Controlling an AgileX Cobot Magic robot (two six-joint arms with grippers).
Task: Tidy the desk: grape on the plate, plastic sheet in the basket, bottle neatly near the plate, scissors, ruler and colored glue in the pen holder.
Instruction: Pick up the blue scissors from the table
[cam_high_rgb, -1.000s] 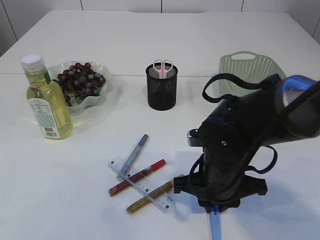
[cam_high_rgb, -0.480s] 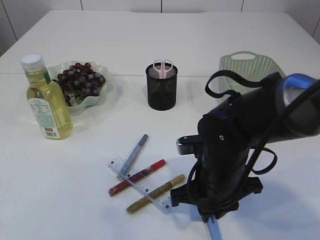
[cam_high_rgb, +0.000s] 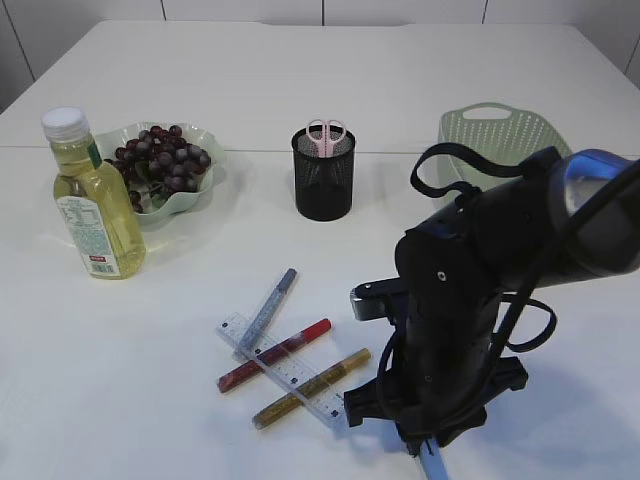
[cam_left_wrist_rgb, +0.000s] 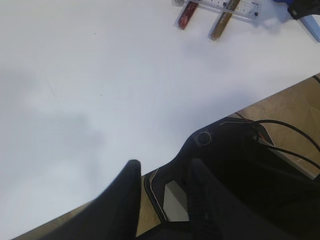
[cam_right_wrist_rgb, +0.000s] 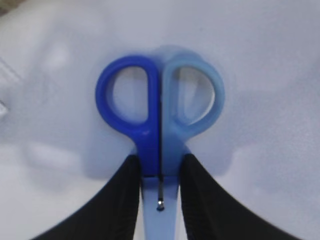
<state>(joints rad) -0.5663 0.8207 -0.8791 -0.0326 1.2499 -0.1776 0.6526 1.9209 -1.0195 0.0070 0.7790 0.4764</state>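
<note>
Over the last second the right arm has shifted toward the lower edge of the exterior frame and stayed low over the desk (cam_high_rgb: 330, 90); the pale blue blade that showed clearly below it a second ago still shows, running down to the bottom edge. That suggests the arm has settled onto the blue scissors (cam_right_wrist_rgb: 159, 117) and the claw is opening, not yet lifting.

In the right wrist view the right claw (cam_right_wrist_rgb: 159, 175) has its two dark fingers (cam_right_wrist_rgb: 127, 192) on either side of the scissors just below the loops, opening at the pivot. The handles, one dark blue and one light blue, lie closed together at the centre of that frame, flat on the desk as far as I can judge.

The left claw (cam_left_wrist_rgb: 162, 197) sits at the lower centre of its own view, over the desk edge, narrowly parted and holding nothing.

Elsewhere, the grapes (cam_high_rgb: 160, 160) lie on the plate (cam_high_rgb: 205, 190) at upper left, with the bottle (cam_high_rgb: 92, 200) just beside it. The pen holder (cam_high_rgb: 323, 180) at upper centre holds pink scissors (cam_high_rgb: 325, 135). The basket (cam_high_rgb: 495, 135) is at upper right. The ruler (cam_high_rgb: 285, 370) and three glue sticks (cam_high_rgb: 275, 355) lie crossed at lower centre, still to be collected.
</note>
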